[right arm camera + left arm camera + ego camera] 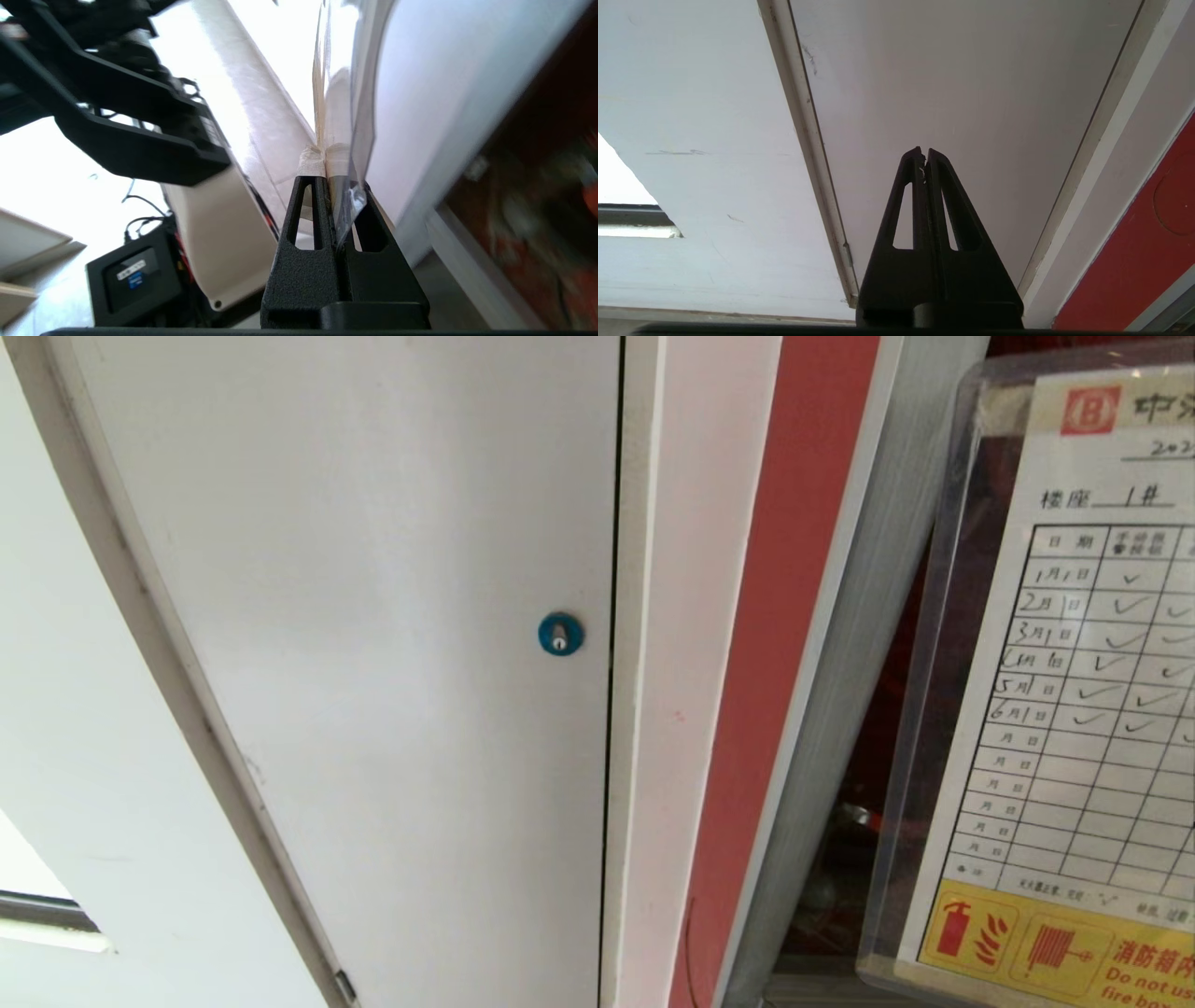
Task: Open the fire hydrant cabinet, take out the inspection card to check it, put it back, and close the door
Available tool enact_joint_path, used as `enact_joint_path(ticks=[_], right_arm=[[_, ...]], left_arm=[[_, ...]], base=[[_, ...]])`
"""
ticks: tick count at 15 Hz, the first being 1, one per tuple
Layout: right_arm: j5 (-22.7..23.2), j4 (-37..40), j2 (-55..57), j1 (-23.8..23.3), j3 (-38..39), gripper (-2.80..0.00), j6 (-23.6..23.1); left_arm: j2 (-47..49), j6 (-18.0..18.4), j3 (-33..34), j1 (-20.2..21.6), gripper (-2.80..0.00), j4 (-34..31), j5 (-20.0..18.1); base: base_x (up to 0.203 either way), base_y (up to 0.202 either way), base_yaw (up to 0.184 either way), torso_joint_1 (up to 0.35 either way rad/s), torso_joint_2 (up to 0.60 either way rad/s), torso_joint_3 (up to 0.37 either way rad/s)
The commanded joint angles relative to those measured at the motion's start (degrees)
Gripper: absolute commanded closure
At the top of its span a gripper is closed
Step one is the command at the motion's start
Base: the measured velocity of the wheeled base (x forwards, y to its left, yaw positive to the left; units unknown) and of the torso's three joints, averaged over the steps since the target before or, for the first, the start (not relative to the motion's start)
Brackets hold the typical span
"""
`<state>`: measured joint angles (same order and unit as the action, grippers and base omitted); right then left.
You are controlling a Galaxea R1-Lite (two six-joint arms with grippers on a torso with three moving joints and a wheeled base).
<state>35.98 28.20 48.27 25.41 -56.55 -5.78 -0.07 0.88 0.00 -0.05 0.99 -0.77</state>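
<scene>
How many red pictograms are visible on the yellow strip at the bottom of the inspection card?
2: a fire extinguisher pictogram at the strip's left end and a hose reel pictogram beside it, on the inspection card. The picture cuts the strip off, so more may be hidden.

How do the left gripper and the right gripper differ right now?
The right gripper is shut on the inspection card in its clear sleeve; the left gripper is shut on nothing. The right works beside the fire hydrant cabinet; the left faces the white panel. Both are black.
</scene>
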Motion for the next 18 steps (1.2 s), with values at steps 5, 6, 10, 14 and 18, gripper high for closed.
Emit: enact_joint_path(ticks=[5,6,10,14,18], right_arm=[[0.2,-10.6,12.7,9.2,-1.6,0.00,0.1],[0.2,-12.5,14.5,9.6,-1.8,0.00,0.2],[0.3,-16.6,20.1,11.7,-1.3,0.00,0.4],[0.3,-21.1,23.3,13.1,0.2,0.00,1.9],[0.4,-23.4,24.2,14.9,0.4,0.00,3.5]], left_arm=[[0.0,0.0,0.4,0.0,0.00,0.0,0.0],[0.0,0.0,0.4,0.0,0.00,0.0,0.0],[0.0,0.0,0.4,0.0,0.00,0.0,0.0],[0.0,0.0,0.4,0.0,0.00,0.0,0.0],[0.0,0.0,0.4,0.0,0.00,0.1,0.0]], base=[[0.000,0.000,0.000,0.000,0.00,0.000],[0.000,0.000,0.000,0.000,0.00,0.000],[0.000,0.000,0.000,0.000,0.00,0.000],[0.000,0.000,0.000,0.000,0.00,0.000],[0.000,0.000,0.000,0.000,0.00,0.000]])
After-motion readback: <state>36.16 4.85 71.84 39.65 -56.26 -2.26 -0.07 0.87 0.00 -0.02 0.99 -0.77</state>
